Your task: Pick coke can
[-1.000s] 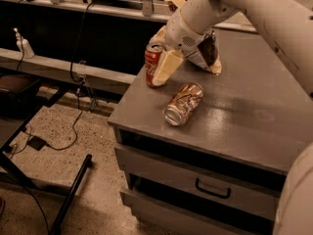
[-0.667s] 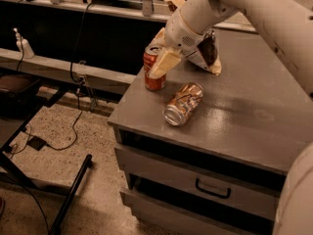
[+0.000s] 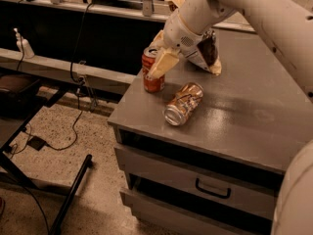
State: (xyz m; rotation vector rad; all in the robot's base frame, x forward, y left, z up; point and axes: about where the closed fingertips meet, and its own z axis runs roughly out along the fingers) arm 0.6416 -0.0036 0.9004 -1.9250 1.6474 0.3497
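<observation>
The coke can (image 3: pixel 151 83), red with a silver top, stands about upright at the far left edge of the grey cabinet top (image 3: pixel 244 116). My gripper (image 3: pixel 157 68) comes down from the upper right on its white arm and is shut on the coke can. One cream finger (image 3: pixel 164 62) lies across the can's front and upper half; the other is hidden behind it. I cannot tell whether the can's base touches the top.
An orange-brown and silver can (image 3: pixel 183 103) lies on its side just right of and in front of the coke can. A dark snack bag (image 3: pixel 209 53) lies behind the gripper. Drawers with a handle (image 3: pixel 212 190) sit below. The floor with cables drops off to the left.
The coke can was about upright; it still is and has shifted slightly left and down with the gripper. The lying can has not moved.
</observation>
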